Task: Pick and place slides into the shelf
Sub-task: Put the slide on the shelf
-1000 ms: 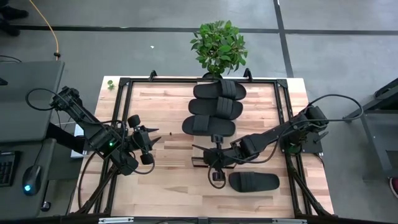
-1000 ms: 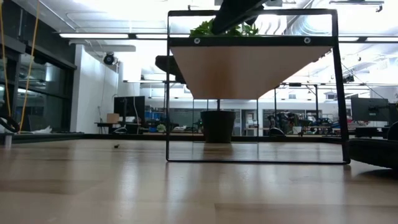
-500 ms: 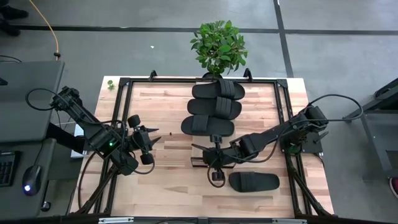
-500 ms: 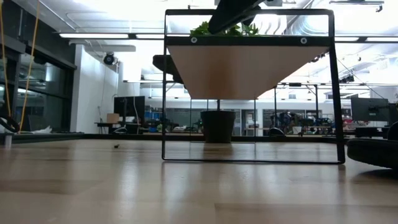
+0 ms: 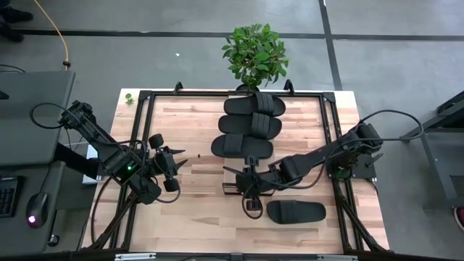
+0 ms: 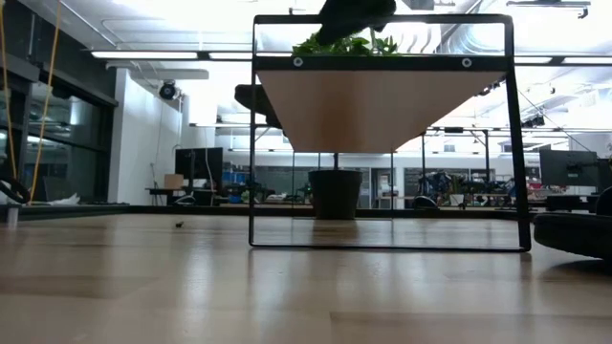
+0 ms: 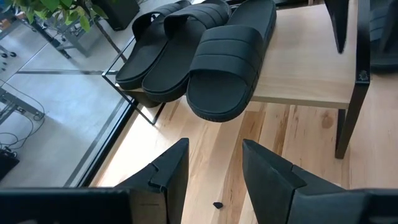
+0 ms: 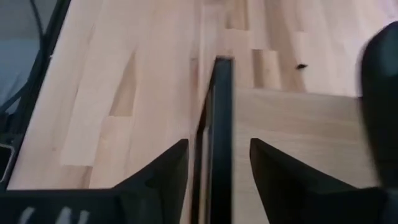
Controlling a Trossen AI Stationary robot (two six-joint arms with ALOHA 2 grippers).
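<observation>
Three black slides (image 5: 249, 125) lie side by side on the shelf (image 7: 311, 74), a pale board in a dark metal frame in the middle of the table. A fourth slide (image 5: 296, 212) lies sole-down on the tabletop near the front, right of the shelf; it also shows in the low view (image 6: 574, 234). My right gripper (image 5: 249, 190) is at the shelf's near end, open, a finger on either side of the end frame's top bar (image 8: 217, 124) with a gap on both sides. My left gripper (image 5: 172, 163) waits open at the table's left, pointing toward the shelf (image 7: 214, 168).
A potted plant (image 5: 254, 52) stands just inside the table's far edge, behind the shelf. A black metal rail frame (image 5: 145, 98) runs round the tabletop. Bare wood lies between my left gripper and the shelf, and along the near edge.
The shelf's near end frame has slid a little toward the table's left, the slides riding on it. Both arms have otherwise stayed where they were.
</observation>
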